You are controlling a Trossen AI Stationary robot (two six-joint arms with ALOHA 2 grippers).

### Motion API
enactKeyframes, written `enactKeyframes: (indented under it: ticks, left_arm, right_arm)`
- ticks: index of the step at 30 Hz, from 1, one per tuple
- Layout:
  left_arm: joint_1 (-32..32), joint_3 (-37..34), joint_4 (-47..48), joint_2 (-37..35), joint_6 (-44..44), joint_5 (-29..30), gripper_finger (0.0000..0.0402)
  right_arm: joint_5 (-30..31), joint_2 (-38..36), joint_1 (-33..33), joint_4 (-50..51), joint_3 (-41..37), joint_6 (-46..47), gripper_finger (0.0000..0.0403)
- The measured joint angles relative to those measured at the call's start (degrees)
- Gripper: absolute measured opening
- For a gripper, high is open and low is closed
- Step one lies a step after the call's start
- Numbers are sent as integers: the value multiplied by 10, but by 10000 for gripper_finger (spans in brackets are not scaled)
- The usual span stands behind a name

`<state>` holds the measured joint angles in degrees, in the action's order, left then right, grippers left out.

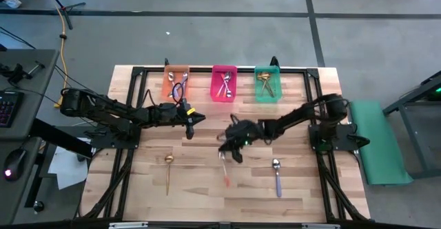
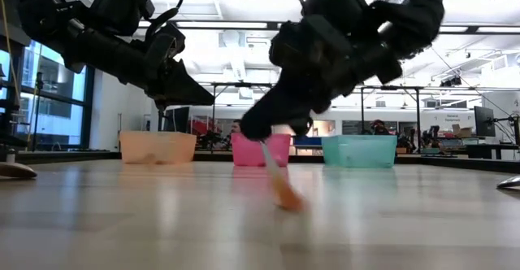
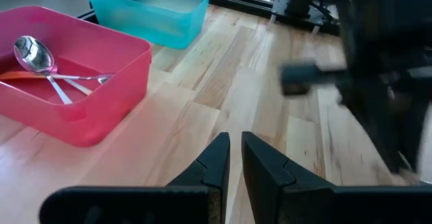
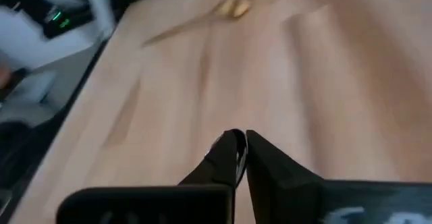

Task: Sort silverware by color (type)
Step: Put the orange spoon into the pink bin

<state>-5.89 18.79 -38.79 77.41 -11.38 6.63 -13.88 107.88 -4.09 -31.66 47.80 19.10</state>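
My right gripper (image 1: 231,151) is near the table's middle, shut on a spoon with an orange-red handle (image 1: 225,174). My left gripper (image 1: 196,118) hovers empty and shut over the boards, on the near side of the orange bin (image 1: 176,83). A gold spoon (image 1: 168,169) lies flat on the table's near left part. A purple-handled spoon (image 1: 277,176) lies flat on the near right. Further spoons lie in the orange bin, the pink bin (image 1: 224,83) and the green bin (image 1: 267,84). The left wrist view shows a silver spoon bowl (image 3: 30,52) inside the pink bin. My right gripper pinches the spoon at its silver end (image 4: 237,158) between the two fingers, coming from above. The orange-red handle (image 2: 280,185) slants down below the fingers toward the table's near edge. Whether its free end (image 2: 288,202) touches the boards, I cannot tell.
The three bins stand in a row along the table's far edge. Black frame rails run along the table's left and right sides. Bare boards lie between the two loose spoons and in front of the bins. People and desks show in the room beyond.
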Motion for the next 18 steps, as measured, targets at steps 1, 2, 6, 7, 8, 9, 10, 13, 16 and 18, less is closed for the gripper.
enactKeyframes:
  ticks: [1,2,6,7,8,9,10,13,16,18]
  left_arm:
    - [0,0,0,0,0,0,32]
    - [0,0,0,0,0,0,32]
    - [0,0,-1,0,2,0,32]
    - [0,0,-2,0,5,1,32]
    - [0,0,-2,0,6,1,32]
    - [0,0,-2,0,6,1,32]
    - [0,0,-2,0,6,1,32]
    - [0,0,-2,0,5,0,32]
    - [0,0,-1,0,5,1,32]
    - [0,0,-1,0,5,1,32]
  right_arm:
    - [5,-14,12,11,0,-7,2]
    - [15,-27,25,30,0,-12,1]
    - [52,-72,88,58,0,-27,0]
    - [55,-77,107,59,0,-28,0]
    - [55,-79,127,60,2,-27,0]
    - [55,-80,147,66,6,-24,0]
    - [53,-81,166,75,14,-24,0]
    - [48,-80,218,109,54,-29,0]
    - [16,-79,260,135,95,-36,0]
    - [-15,-79,288,139,124,-34,0]
